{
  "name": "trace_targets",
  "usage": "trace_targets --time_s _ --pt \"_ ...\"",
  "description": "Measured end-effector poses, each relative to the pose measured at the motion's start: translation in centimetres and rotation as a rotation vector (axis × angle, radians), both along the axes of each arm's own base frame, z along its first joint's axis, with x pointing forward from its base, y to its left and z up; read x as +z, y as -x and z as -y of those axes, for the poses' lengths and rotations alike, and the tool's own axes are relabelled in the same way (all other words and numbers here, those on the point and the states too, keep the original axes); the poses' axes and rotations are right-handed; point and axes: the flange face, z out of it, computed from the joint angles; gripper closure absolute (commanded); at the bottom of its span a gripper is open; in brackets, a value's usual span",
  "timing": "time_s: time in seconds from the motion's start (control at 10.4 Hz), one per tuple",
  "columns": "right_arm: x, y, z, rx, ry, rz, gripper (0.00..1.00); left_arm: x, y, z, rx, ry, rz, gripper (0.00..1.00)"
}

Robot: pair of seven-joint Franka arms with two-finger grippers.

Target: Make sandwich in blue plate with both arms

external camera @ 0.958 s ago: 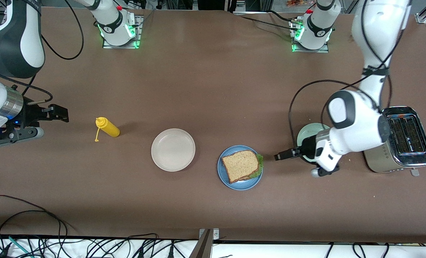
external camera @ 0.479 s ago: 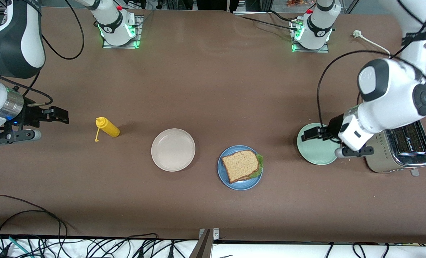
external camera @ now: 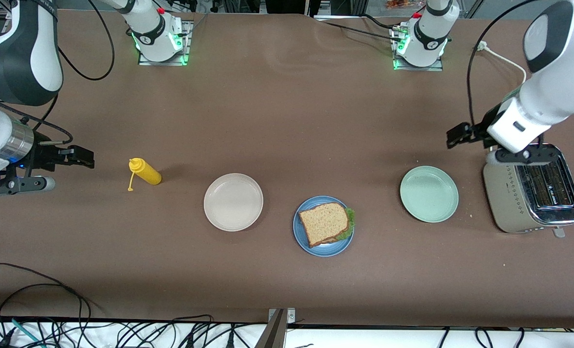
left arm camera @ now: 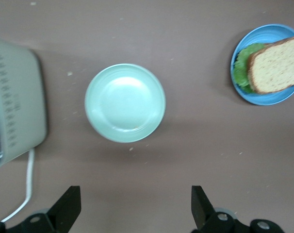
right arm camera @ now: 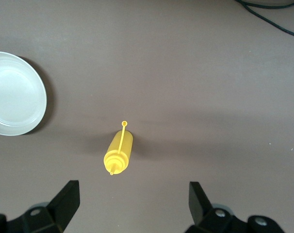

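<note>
Sandwich (external camera: 326, 224) on blue plate (external camera: 301, 237), mid-desk (external camera: 287, 121), between beige plate (external camera: 233, 201) and green plate (external camera: 429, 194). Left hand (external camera: 453, 137) released, empty, above desk beside toaster (external camera: 533, 193). Right hand (external camera: 81, 157) released, empty, waiting near mustard bottle (external camera: 145, 172).

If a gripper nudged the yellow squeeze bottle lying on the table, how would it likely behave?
The yellow squeeze bottle lies on its side, and its body looks round, so a sideways push would probably roll it. It looks like thin plastic, likely light and somewhat squashy. Its small tethered cap hangs loose and may drag.
</note>
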Motion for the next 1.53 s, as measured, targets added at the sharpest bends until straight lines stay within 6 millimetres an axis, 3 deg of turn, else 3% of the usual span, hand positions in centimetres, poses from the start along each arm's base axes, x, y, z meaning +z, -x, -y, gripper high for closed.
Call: trace_targets --time_s 0.38,0.67,1.05,1.53 --pt "0.0 0.0 -0.1 -0.006 0.0 0.0 0.0 5.6 3.6 -2.4 0.008 -0.082 -0.008 0.0" --pt "0.0 0.0 -0.3 -0.037 -0.005 0.002 0.0 9.6 4.6 -3.8 0.034 -0.082 0.007 0.0" --pt "-0.1 0.0 -0.5 -0.051 -0.006 0.002 0.0 10.8 4.6 -5.4 0.065 -0.08 0.016 0.0" --pt "0.0 0.0 -0.6 -0.052 -0.007 0.006 0.0 11.7 4.9 -5.1 0.06 -0.08 0.009 0.0"
